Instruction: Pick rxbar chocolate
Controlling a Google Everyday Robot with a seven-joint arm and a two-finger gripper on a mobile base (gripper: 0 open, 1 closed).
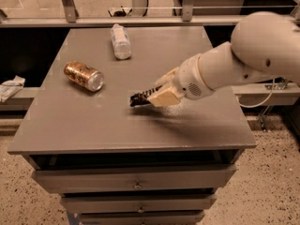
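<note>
Okay, I've got the rxbar chocolate (137, 99) in sight: a dark, crinkly wrapper near the middle of the worktop (93, 125), a little right of centre. Its right end is tucked into the gripper (152, 95), and the left end pokes out free, pointing toward the left side of the worktop. The gripper is narrowed down on the bar, cream fingers pinching it from its far and near sides. There's a shadow on the grey surface just beneath the bar, so it looks to be sitting slightly off the worktop, though I can't say for certain that it is clear of it.

The gripper comes in low from the right, angled down and leftward, on the end of the thick white arm (234, 64) that fills the upper right of my view.

Further out, a brown-gold drink can (84, 76) lies on its side, well apart from the bar, up and to the left. A clear plastic bottle (121, 41) also lies on its side near the far edge.

Below the worktop I see the grey drawer fronts (136, 177). Off the left side, a crumpled pale wrapper (10, 87) sits on a ledge.
</note>
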